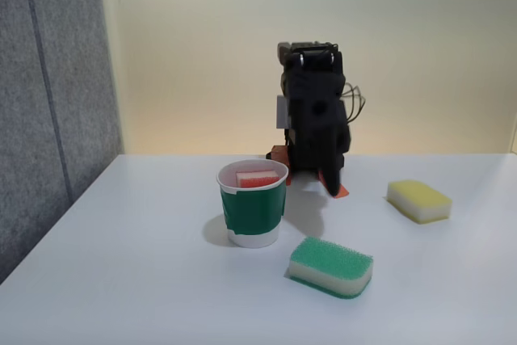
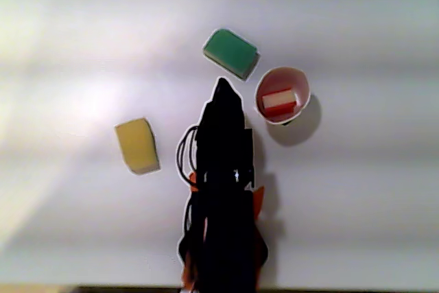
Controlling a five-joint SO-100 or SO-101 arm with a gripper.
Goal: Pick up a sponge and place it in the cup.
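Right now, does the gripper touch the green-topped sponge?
Apart. In the other view the gripper tip ends short of the green-topped sponge, with a strip of white table between them.

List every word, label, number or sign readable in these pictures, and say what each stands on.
None can be read. The cup shows a plain green band with no print. The red sponge inside it, the green sponge, the yellow sponge and the arm's claw bear no lettering.

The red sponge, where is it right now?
The red sponge sits inside the cup, left of the gripper in the fixed view. In the other view, the cup stands right of the green sponge.
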